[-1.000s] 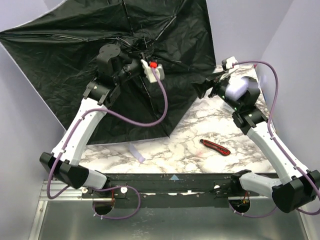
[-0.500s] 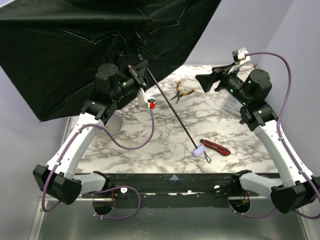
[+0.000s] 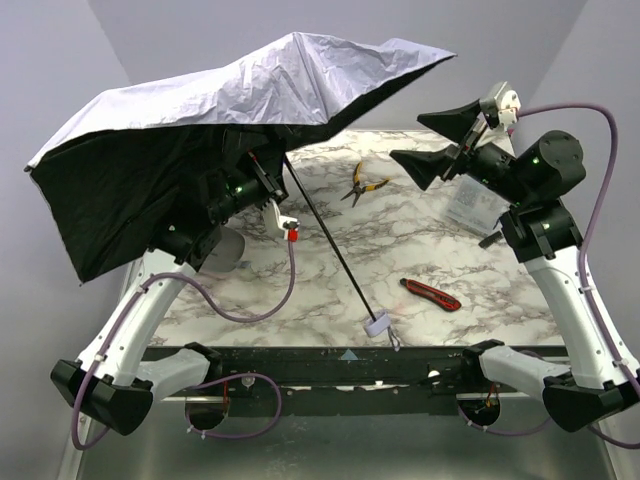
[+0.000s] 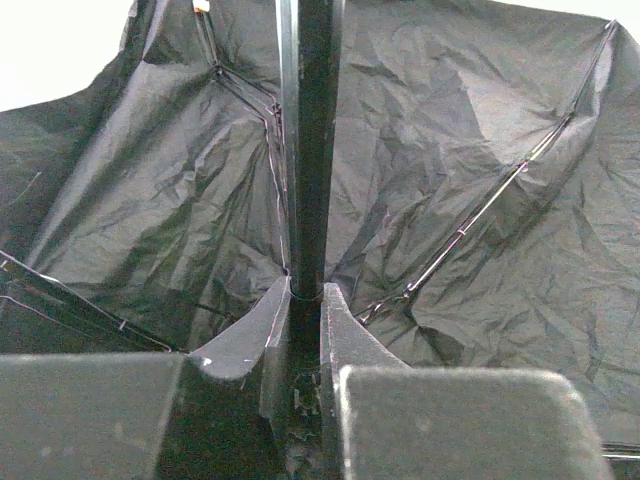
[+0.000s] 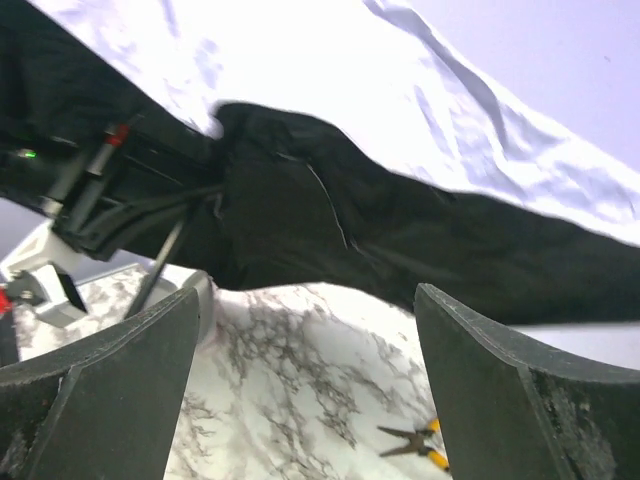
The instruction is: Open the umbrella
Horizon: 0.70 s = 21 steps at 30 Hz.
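The umbrella is spread open, lavender fabric on top and black lining beneath, held tilted over the table's left side. Its thin black shaft slants down to the small lavender handle near the table's front edge. My left gripper is under the canopy, shut on the shaft close to the hub; in the left wrist view the fingertips press against the shaft. My right gripper is open and empty, raised at the right, just beyond the canopy's edge.
A red-and-black utility knife lies on the marble table at the front right. Yellow-handled pliers lie toward the back, also in the right wrist view. A clear container stands beside the right arm. A pale rounded object lies under the left arm.
The canopy has tipped over so its lavender outside now faces up. The left arm swung it down and leftward with the shaft. The right gripper stayed open and rose.
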Each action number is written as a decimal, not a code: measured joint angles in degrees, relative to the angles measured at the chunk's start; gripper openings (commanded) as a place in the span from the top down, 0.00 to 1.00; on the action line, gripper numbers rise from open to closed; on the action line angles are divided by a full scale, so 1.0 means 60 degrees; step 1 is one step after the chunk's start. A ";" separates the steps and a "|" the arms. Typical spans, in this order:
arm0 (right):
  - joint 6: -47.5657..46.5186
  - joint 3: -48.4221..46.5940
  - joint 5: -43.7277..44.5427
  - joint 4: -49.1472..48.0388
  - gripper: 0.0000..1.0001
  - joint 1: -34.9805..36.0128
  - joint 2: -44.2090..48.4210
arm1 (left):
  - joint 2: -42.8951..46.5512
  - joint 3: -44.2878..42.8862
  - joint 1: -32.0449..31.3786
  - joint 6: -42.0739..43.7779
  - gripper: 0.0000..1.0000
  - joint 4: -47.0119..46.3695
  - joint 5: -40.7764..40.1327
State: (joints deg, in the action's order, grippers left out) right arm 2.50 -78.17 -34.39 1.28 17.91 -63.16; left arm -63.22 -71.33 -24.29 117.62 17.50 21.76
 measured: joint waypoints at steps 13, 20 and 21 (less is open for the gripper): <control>-0.2721 -0.1741 0.0277 0.1067 0.10 0.1588 -0.0765 | 0.0197 -0.0863 -0.0047 0.0000 1.00 0.2867 0.1031; -0.4809 -0.1344 0.1439 0.0714 0.09 0.3166 -0.0484 | 0.0127 -0.0980 -0.0182 0.0000 1.00 0.3614 0.0947; -0.5082 -0.1319 0.1643 0.0612 0.09 0.3461 -0.0488 | 0.0102 -0.0991 -0.0182 0.0000 1.00 0.3661 0.0947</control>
State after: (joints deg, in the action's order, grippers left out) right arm -27.99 -86.08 -24.53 4.95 38.68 -66.08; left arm -62.61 -77.28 -25.39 117.62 39.46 27.44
